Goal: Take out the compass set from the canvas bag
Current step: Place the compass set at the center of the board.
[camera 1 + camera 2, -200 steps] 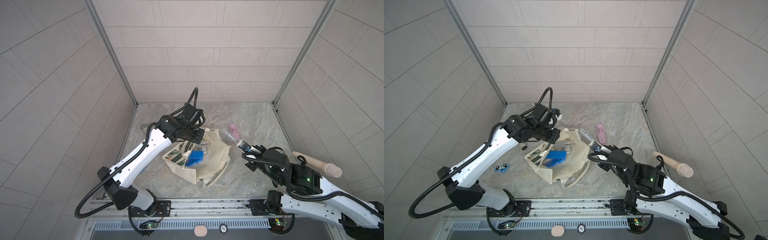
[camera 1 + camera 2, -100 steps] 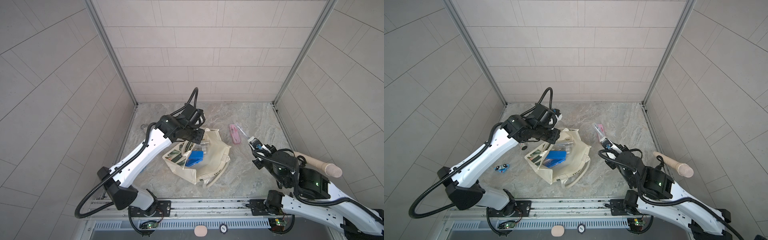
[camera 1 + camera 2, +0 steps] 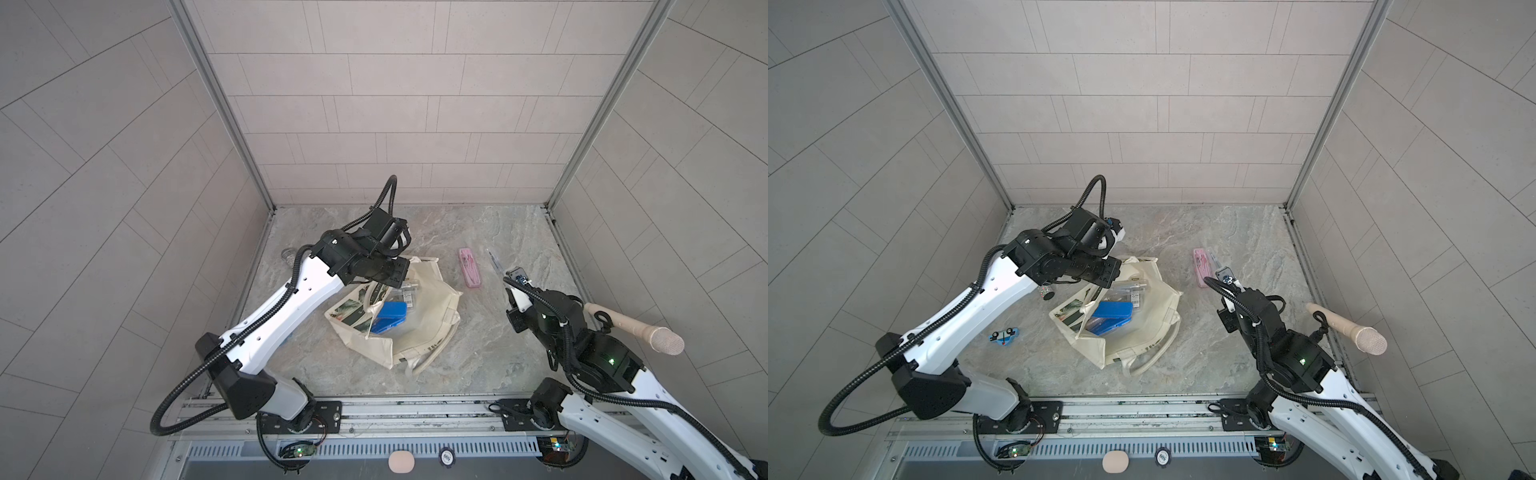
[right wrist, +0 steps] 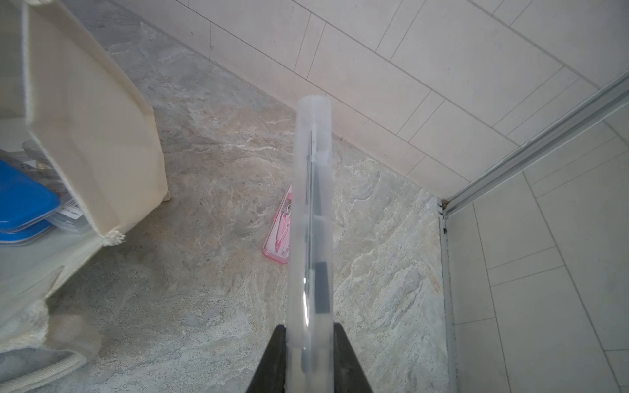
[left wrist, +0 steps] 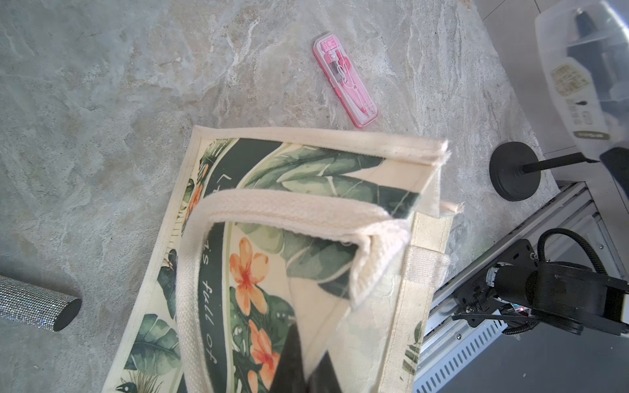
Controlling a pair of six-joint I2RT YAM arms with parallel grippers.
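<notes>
Right wrist view: the right tool [image 4: 308, 343], clamped on the clear compass set [image 4: 311, 217], had swung clear of the canvas bag [image 4: 95, 136] to hang over the counter [image 4: 211, 306]. Removal looked essentially complete. The left tool [image 5: 306, 371] was closed on the bag's rim.

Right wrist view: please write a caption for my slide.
Right pincer grips a clear case; a pink case lies beyond.

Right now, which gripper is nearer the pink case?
Right. The right gripper, shut on a clear case, hangs close beside the pink case, apart from it. The left gripper is farther off, shut on the bag canvas.
</notes>
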